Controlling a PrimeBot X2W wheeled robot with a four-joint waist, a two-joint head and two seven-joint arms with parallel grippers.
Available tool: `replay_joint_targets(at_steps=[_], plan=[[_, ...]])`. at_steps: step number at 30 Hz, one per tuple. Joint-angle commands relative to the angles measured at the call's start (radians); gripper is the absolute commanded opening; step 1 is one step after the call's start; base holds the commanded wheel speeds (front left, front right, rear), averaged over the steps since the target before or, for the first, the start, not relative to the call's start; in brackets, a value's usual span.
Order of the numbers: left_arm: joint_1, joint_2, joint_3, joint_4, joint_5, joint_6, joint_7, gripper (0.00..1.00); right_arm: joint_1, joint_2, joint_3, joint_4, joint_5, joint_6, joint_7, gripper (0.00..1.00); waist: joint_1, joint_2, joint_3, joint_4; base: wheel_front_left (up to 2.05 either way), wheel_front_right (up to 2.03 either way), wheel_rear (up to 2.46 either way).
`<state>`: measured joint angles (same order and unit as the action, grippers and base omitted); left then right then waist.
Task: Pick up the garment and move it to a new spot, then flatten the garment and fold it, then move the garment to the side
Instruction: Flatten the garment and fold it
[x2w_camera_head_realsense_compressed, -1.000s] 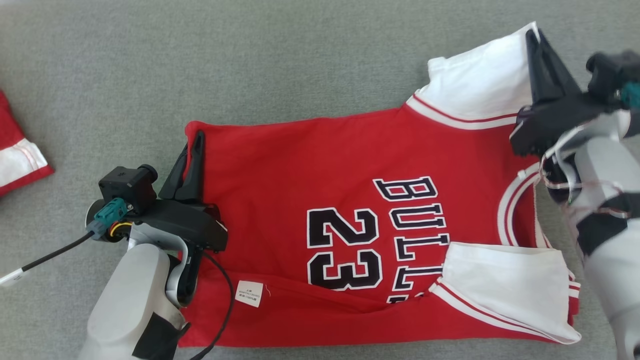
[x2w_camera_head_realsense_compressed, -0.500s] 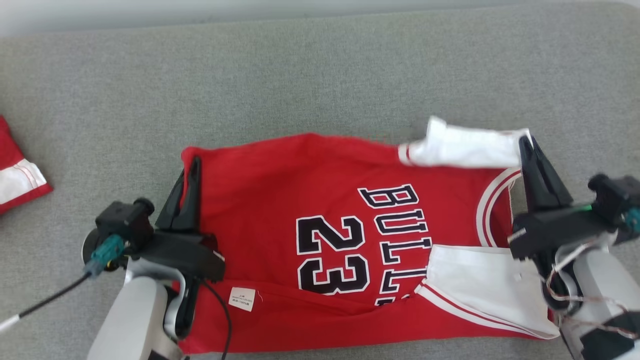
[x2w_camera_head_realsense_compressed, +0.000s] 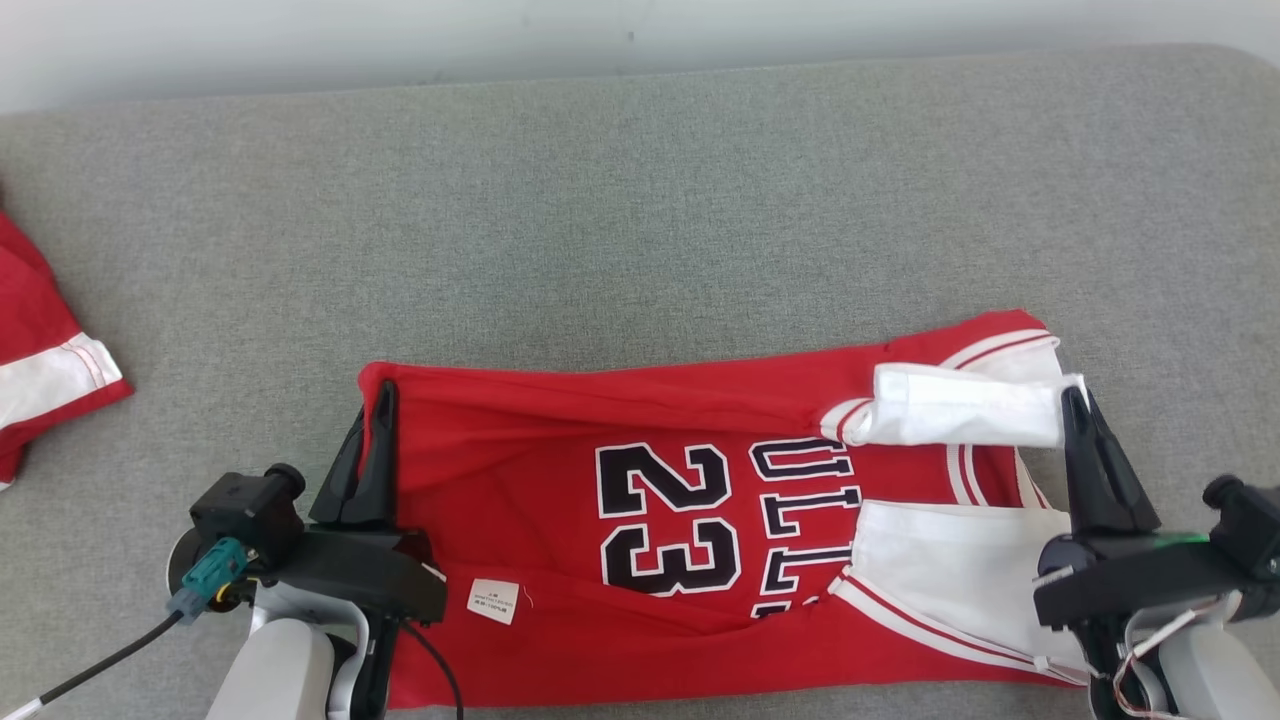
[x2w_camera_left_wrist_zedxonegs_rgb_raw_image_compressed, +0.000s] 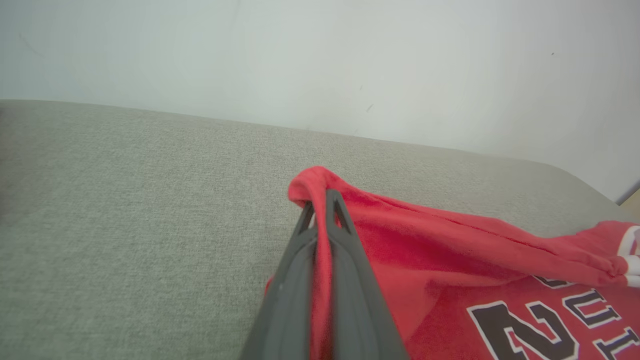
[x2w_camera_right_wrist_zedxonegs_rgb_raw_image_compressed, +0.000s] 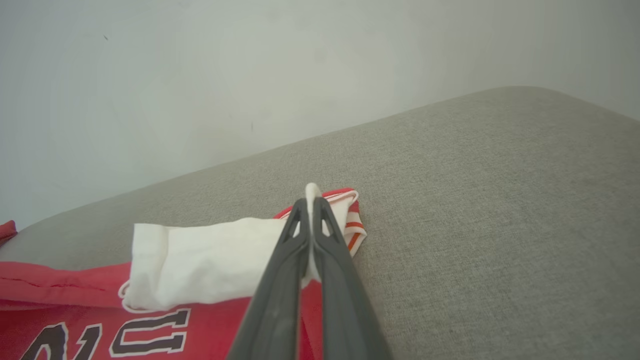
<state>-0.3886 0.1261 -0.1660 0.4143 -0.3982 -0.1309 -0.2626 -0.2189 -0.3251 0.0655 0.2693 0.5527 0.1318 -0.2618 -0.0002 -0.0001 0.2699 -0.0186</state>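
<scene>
Working on a grey upholstered surface (x2w_camera_head_realsense_compressed: 640, 200), with the red Bulls jersey (x2w_camera_head_realsense_compressed: 520, 450) laid sideways around its black 23 (x2w_camera_head_realsense_compressed: 668, 518) and, judging by the raised far edge, partway through a lengthwise fold toward the robot. Ignore the second red-and-white garment (x2w_camera_head_realsense_compressed: 40, 370) well to the left of the 23; no part of this step. Mind the two white sleeves: near sleeve (x2w_camera_head_realsense_compressed: 950, 570) to the right of the 23, tucked flat over the red; far sleeve (x2w_camera_head_realsense_compressed: 960, 405) right of and beyond the 23, bunched into a loose roll. Left gripper (x2w_camera_head_realsense_compressed: 383, 392) beyond and left of the 23, pressed together on the red hem corner, with cloth sandwiched between the fingers. Right gripper (x2w_camera_head_realsense_compressed: 1075, 395) beyond and right of the 23, clamped on the end of the far sleeve. For a clean fold: carry both pinched corners toward the near side of the 23 at one pace and one height, hold the span between them gently taut for a straight crease, and set down only once level with the middle of the jersey. Probably worth smoothing the far sleeve flat before letting go, to avoid a lump inside. Don't expect to cover the small white care label (x2w_camera_head_realsense_compressed: 497, 601), left of and just nearer than the 23.
</scene>
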Motion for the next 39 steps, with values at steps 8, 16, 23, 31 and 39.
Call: replay_joint_targets(at_steps=[8, 16, 23, 31, 39], plan=[[0.063, -0.012, 0.035, -0.031, 0.019, 0.002, -0.003, 0.00, 0.106, 0.038, -0.023, -0.068, 0.032, -0.002, -0.004, 0.00, 0.0002, 0.0001, -0.009, -0.002, 0.00, 0.00, 0.00], [0.132, -0.030, 0.041, -0.049, 0.040, 0.002, -0.003, 0.00, 0.171, 0.057, -0.040, -0.058, 0.019, -0.002, -0.004, 0.00, 0.0002, 0.0001, -0.029, -0.001, 0.00, 0.00, 0.00], [0.176, -0.043, 0.085, -0.079, 0.051, 0.002, -0.003, 1.00, 0.173, 0.057, -0.052, -0.059, 0.018, -0.002, -0.004, 1.00, 0.0002, 0.0001, -0.053, 0.002, 0.00, 0.00, 0.00], [0.267, -0.068, 0.166, -0.170, 0.102, 0.002, -0.003, 1.00, 0.150, 0.020, -0.056, -0.002, -0.002, -0.002, 0.009, 1.00, 0.0002, 0.0001, -0.091, 0.018, 0.00, 0.00, 0.00], [0.362, -0.077, 0.201, -0.217, 0.200, 0.008, -0.003, 1.00, 0.045, -0.029, -0.009, 0.179, -0.020, -0.002, 0.121, 1.00, 0.0002, 0.0001, -0.119, 0.057, 0.00, 0.00, 0.00]])
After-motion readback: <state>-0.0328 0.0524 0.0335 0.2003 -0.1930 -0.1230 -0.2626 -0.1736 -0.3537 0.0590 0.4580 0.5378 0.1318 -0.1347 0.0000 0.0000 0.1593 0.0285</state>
